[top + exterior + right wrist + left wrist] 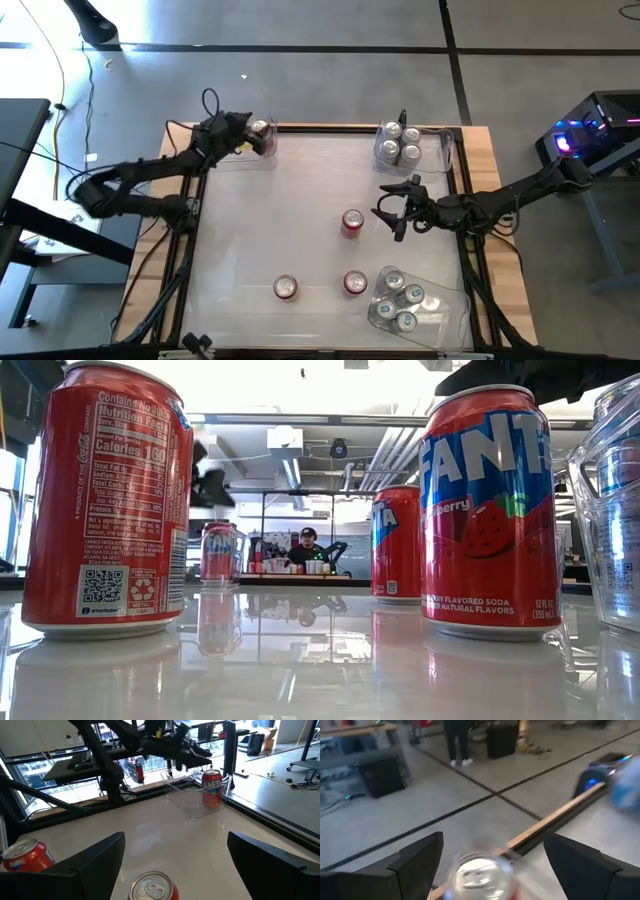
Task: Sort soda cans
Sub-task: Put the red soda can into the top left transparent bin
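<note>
A red can (262, 128) stands upright in the clear bin (192, 807) at the table's far left corner. My left gripper (250, 134) hovers open just above it, and its wrist view looks down on the can's silver top (480, 876) between the spread fingers. My right gripper (385, 210) is open at mid-table, right of a red can (351, 222). That can's top (154, 890) shows ahead of the gripper's spread fingers, apart from both. Two more red cans (286, 288) (355, 283) stand upright near the table's near edge.
A clear bin of silver-grey cans (398, 143) sits at the far right corner. Another bin with blue cans (405, 300) sits at the near right corner. The table has a raised wooden rim (480, 180). A person stands in the room beyond the table (307, 545).
</note>
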